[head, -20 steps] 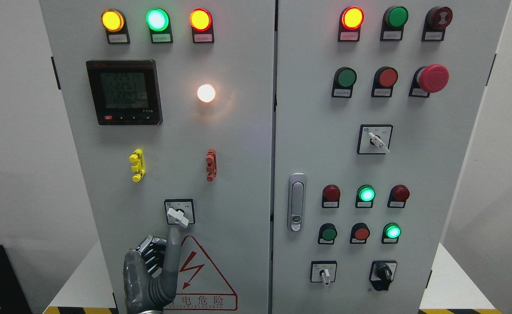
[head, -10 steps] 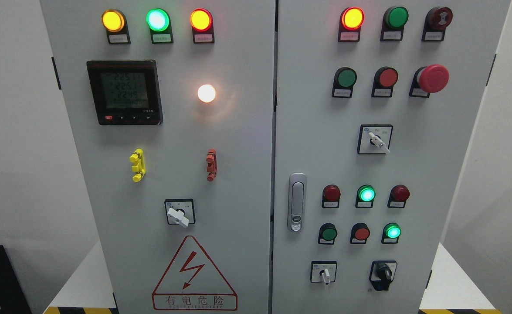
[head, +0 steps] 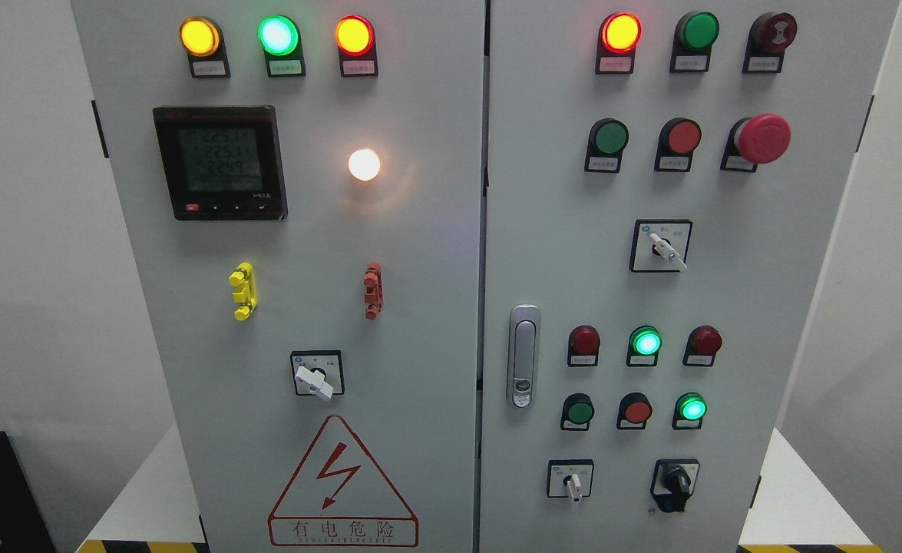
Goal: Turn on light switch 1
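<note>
In the head view we face a grey cabinet (head: 420, 307) with two doors. Neither hand shows anywhere in the frame, so we cannot tell the state of the fingers.

On the left door we count three lit lamps along the top: one amber (head: 199, 36), one green (head: 278, 34), one orange-red (head: 355, 35). Below them sit one meter (head: 220, 163) at upper left and one glowing white light (head: 364, 164) to its right. Lower down are two clips, one yellow (head: 242, 291) and one red (head: 372, 289). At lower centre of this door is one rotary switch (head: 315, 374), its white knob tilted toward lower right, just above one warning triangle (head: 342, 480).

On the right door we count twelve round lamps and buttons, among them one red mushroom button (head: 761, 139), plus three rotary switches: one mid-door (head: 661, 246), two at the bottom (head: 570, 479) (head: 674, 482). One door handle (head: 523, 356) stands at its left edge.

The cabinet runs out of the frame at the bottom.
</note>
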`<state>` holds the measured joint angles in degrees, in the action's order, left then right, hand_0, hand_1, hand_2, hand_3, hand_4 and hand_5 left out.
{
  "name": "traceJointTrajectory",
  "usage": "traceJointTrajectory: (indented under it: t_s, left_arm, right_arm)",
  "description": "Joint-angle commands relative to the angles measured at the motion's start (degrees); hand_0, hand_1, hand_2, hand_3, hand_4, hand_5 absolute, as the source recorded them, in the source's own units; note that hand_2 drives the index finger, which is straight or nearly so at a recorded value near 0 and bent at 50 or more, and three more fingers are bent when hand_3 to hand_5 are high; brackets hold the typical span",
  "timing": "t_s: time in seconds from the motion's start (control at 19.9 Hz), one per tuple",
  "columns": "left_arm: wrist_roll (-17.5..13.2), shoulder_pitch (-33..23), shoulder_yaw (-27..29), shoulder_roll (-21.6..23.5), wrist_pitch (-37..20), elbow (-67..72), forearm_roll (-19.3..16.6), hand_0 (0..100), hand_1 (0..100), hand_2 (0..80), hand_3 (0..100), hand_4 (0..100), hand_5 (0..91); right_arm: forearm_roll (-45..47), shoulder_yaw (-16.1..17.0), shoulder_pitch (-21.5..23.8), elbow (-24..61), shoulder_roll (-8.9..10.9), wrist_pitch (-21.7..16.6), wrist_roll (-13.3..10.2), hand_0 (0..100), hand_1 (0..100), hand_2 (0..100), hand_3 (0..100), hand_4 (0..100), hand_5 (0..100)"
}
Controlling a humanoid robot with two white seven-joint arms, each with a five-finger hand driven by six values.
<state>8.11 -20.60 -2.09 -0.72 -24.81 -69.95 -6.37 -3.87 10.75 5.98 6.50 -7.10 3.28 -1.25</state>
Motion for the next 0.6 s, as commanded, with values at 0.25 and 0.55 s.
traceJointTrajectory:
  t_s: [0.25, 0.55]
  left_arm:
    - [-14.4, 7.7, 2.0, 0.8, 8.5, 66.5, 0.8, 21, 5, 0.0, 10, 9, 0.0]
    - [-16.7, 10.5, -1.7, 0.8, 18.7, 66.2, -0.1, 19, 1, 0.0, 0, 0, 0.0]
  right_arm:
    - [0.0, 0.0, 0.0, 0.0, -0.02, 0.0, 0.0, 0, 0, 0, 0, 0, 0]
    - [0.0, 0.0, 0.0, 0.0, -0.02, 0.0, 0.0, 0, 0, 0, 0, 0, 0]
